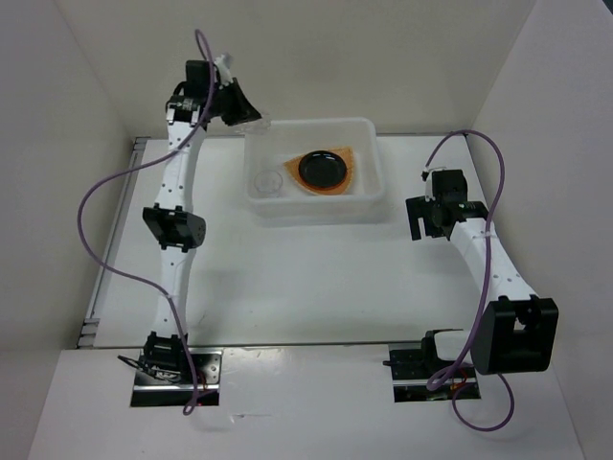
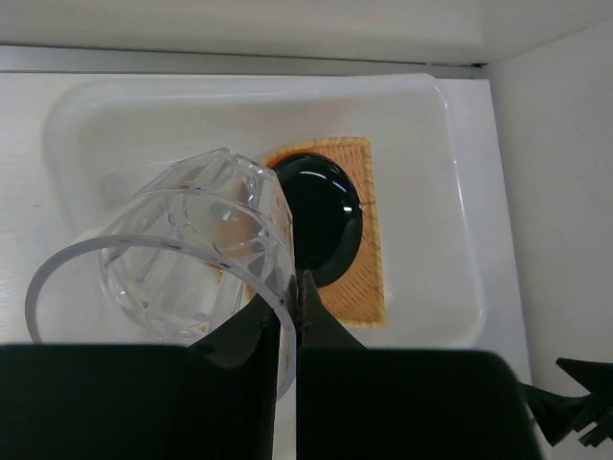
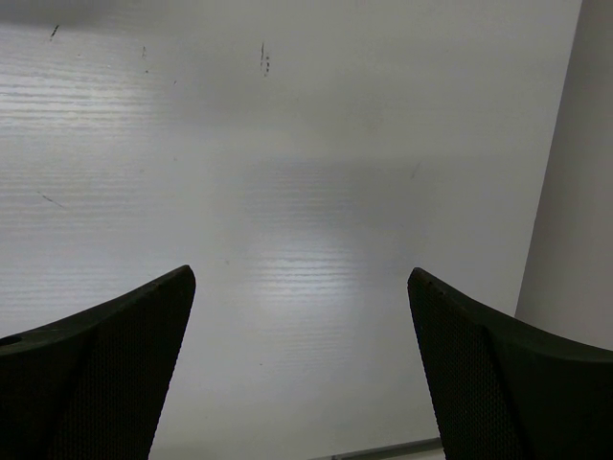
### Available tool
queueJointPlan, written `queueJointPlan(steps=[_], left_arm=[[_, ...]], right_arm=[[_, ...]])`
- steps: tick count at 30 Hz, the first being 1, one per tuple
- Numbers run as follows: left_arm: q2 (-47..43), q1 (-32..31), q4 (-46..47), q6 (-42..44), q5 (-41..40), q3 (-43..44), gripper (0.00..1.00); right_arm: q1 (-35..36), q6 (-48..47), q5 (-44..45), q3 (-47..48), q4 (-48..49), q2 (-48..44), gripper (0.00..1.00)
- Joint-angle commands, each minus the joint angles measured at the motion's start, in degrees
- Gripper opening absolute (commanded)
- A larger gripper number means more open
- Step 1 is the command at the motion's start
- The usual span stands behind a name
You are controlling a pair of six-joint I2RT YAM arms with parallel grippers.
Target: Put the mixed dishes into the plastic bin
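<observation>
The white plastic bin (image 1: 321,207) is set directly on the white table (image 1: 306,278), toward its far edge and near the middle. A few small dark marks (image 3: 265,57) are seen on the surface.

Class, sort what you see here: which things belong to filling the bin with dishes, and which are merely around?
Belongs to the job:
plastic bin
black plate on woven plate, inside it
clear cup inside it
second clear cup, held by left tool

Merely around:
table
purple cables
right tool, open, holding nothing
</observation>
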Motion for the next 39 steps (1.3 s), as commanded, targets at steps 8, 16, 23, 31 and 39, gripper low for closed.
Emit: queueJointPlan(steps=[8, 16, 23, 31, 39], left_arm=[[4.59, -12.94, -7.13, 7.00, -29.26, 5.61, 0.00], [9.42, -15.50, -9.43, 5.16, -38.77, 5.61, 0.00], [11.10, -14.37, -10.05, 4.63, -41.50, 5.09, 0.06], [12.15, -13.83, -10.05, 4.63, -40.97, 5.09, 0.46], [8.91, -13.83, -9.26, 4.63, -42.63, 5.09, 0.61]], right_arm=[[0.06, 0.82, 1.35, -0.06, 2.42, -2.11, 0.96], [0.06, 0.82, 1.96, -0.06, 2.95, -2.63, 0.97], [0.06, 0.82, 1.96, -0.58, 2.95, -2.11, 0.97], [0.06, 0.82, 1.96, -0.58, 2.95, -1.58, 0.97], [0.06, 1.34, 2.49, -0.58, 2.95, -1.58, 0.97]])
